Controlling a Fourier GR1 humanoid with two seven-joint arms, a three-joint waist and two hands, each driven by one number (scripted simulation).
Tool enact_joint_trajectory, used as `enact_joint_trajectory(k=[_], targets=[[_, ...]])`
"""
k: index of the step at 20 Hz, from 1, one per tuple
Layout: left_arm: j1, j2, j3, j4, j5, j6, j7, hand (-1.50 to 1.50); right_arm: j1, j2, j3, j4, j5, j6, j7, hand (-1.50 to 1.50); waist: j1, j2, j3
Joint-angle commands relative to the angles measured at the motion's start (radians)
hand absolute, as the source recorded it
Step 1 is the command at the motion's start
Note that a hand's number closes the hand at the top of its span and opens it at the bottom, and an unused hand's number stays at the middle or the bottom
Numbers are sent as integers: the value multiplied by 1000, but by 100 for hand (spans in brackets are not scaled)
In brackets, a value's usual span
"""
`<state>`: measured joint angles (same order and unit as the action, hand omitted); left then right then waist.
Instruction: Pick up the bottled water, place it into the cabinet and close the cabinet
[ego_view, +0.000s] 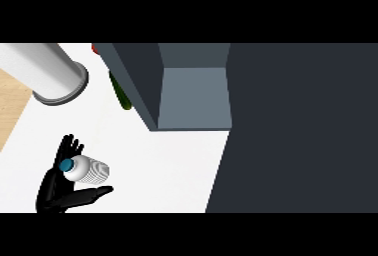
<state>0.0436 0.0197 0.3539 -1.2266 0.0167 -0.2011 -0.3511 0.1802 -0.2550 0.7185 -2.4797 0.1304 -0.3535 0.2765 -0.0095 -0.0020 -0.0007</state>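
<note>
The bottled water, white and ribbed with a blue cap, stands on the white counter at the lower left. My left hand is right beside it on its left. The fingers point straight up behind the cap and the thumb sticks out below the bottle; nothing curls round it. The hand is open. The grey cabinet stands open at the top centre, its inside bare. My right hand shows nowhere.
A large dark panel fills the right side and reaches the cabinet. A white cylinder with a grey rim stands at the upper left. A green vegetable and something red lie by the cabinet's left wall. Wood borders the counter's left.
</note>
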Motion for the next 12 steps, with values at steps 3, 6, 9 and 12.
enact_joint_trajectory(k=[3, 6, 9, 12], targets=[[-32, 9, 5, 117, -15, 53, -92, -150, 83, -62, 64, -131, 113, -2, -10, -150, -3, -1, 0], [-41, 15, 10, 205, -22, 60, -165, -150, 47, -70, 16, -155, 100, -7, 49, -150, -1, 0, 0], [-51, -5, -10, 250, -30, 73, -200, -150, -61, -23, -25, -108, 88, -13, 108, -150, 6, 1, 0], [-92, 80, 62, 410, 21, 3, -290, -150, -11, -42, 55, -119, 124, -26, 75, -150, -4, 0, -1]])
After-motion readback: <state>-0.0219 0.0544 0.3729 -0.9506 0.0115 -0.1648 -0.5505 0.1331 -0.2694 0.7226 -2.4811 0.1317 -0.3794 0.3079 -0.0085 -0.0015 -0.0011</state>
